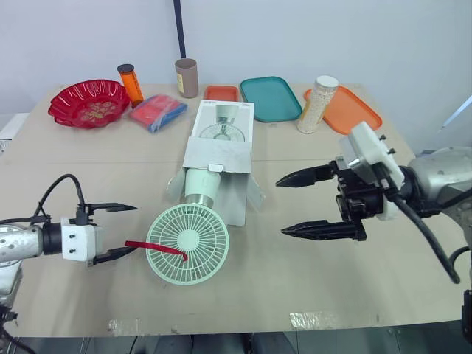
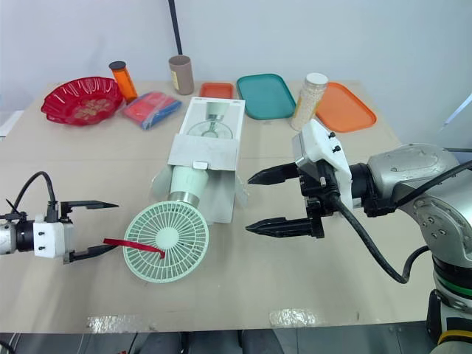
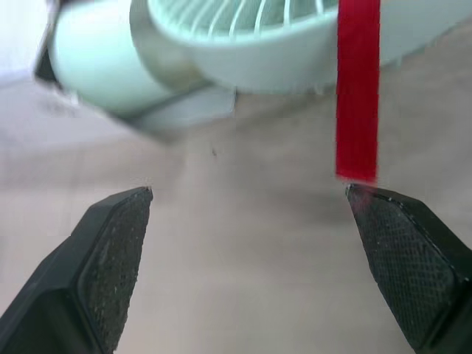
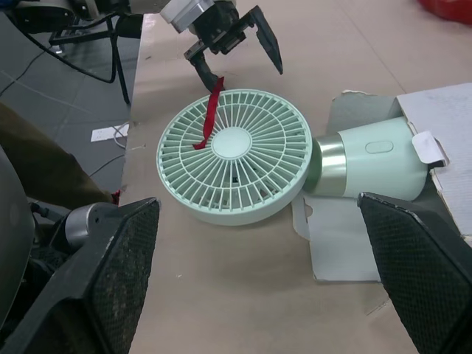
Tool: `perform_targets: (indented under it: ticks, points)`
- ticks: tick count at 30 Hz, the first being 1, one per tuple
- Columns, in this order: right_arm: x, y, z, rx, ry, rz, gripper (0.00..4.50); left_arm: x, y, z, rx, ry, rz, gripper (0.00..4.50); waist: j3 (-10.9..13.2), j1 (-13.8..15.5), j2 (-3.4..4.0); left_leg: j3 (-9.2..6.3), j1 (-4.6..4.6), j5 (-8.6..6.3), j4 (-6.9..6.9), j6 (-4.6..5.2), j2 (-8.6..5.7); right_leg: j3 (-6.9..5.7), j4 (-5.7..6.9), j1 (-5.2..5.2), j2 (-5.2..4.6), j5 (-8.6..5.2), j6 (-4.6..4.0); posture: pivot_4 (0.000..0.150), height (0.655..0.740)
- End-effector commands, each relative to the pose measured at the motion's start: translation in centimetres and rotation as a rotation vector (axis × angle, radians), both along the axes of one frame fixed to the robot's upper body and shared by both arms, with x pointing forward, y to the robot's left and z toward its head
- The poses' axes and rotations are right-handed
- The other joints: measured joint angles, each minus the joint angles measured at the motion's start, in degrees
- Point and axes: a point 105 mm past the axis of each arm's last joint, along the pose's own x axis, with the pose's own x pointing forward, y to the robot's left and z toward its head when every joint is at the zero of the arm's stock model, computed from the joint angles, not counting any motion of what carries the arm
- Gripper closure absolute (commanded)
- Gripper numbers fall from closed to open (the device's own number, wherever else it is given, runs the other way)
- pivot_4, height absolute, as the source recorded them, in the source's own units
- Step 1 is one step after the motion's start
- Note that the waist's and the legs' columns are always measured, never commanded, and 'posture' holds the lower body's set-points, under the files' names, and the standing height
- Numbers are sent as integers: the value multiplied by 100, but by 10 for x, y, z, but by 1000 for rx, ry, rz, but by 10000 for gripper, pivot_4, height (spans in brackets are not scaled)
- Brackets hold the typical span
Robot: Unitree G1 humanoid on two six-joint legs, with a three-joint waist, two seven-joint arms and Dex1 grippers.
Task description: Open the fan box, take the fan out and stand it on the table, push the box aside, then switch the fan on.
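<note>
Left claw (image 1: 133,228): fingers apart, holding nothing. My forearm is level and low over the desk (image 1: 310,287), tips aimed at the fan (image 1: 188,243). A red ribbon (image 1: 156,248) runs from the fan's grille out to this claw's lower finger; I cannot tell whether they touch.

Right claw (image 1: 282,207): fingers wide apart, empty, forearm level. Its tips point at the fan box (image 1: 220,158) from the opposite side, clear of the box flap.

Fan position: lying on its side between my two claws, with the round head out on the desk just ahead of the left claw and the base inside the open mouth of the box.

Clearance: bare desk lies beneath both claws and on to the near edge, widest around the right claw. Beyond the box, well apart from both claws, a red bowl (image 1: 88,103), a teal tray (image 1: 269,98), a jar (image 1: 318,103) and an orange tray (image 1: 354,110) line the far edge.
</note>
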Motion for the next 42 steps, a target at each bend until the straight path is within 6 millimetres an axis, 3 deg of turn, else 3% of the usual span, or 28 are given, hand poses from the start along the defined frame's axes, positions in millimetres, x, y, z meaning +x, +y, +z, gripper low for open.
perform_targets:
  ticks: [1, 7, 13, 20, 29, 30, 32, 33, 34, 42]
  points:
    - [1, 1, 4, -14, -59, -1, 1157, 0, -31, 16, 96, -370, -329, 0, 0, 0, 1, -1, 0, 0, 1, 0, 2, -3, 4, -2, 2, 6, -5, 1500, 7400]
    - [1, 3, 2, -12, -70, 3, 1157, -1, -44, 29, 112, -617, -478, 0, -1, -7, 2, -1, 5, 5, 7, 11, 2, -4, 15, 3, 3, 13, -2, 1500, 7400]
    - [1, 6, 1, -8, -82, 11, 1157, -3, -56, 21, 145, -712, -598, 0, -1, -5, 2, -4, 3, 5, 18, 15, 1, -6, 17, 7, 1, 19, 3, 1500, 7400]
    - [1, 10, 1, -6, -95, 24, 1157, 2, -62, 6, 190, -664, -640, 0, -2, -12, 4, -5, 3, 4, 30, 20, 0, -7, 25, 11, 2, 20, 4, 1500, 7400]
    - [2, 11, 0, -3, -102, 25, 1157, 10, -68, 12, 178, -709, -618, 0, -3, -8, 3, -9, 4, 1, 53, 30, -2, -12, 37, 19, 3, 19, 5, 1500, 7400]
    - [2, 11, 0, -3, -101, 23, 0, 10, -69, 13, 173, -715, -618, 5155, -4, -8, 4, -9, 5, 0, 53, 31, -2, -12, 39, 18, 3, 19, 5, 1500, 7400]
    - [2, 11, -1, -3, -94, 21, 0, 9, -71, 14, 164, -730, -619, 10879, -4, -8, 4, -9, 6, -1, 53, 32, -1, -13, 41, 18, 3, 19, 5, 1500, 7400]
    - [1, 11, -1, -3, -93, 21, 0, 9, -72, 15, 162, -735, -619, 10879, -4, -8, 4, -9, 6, -1, 54, 33, -1, -14, 42, 18, 3, 19, 5, 1500, 7400]
    - [1, 10, -1, -2, -91, 21, 0, 9, -72, 16, 160, -743, -614, 15566, -4, -9, 4, -9, 6, -1, 55, 33, -1, -14, 42, 18, 3, 19, 5, 1500, 7400]
    - [1, 10, -2, -5, -90, 24, 0, 12, -75, 15, 160, -769, -601, 15566, -5, -8, 4, -8, 12, -2, 69, 34, -2, -20, 63, 18, 2, 18, 6, 1500, 7400]
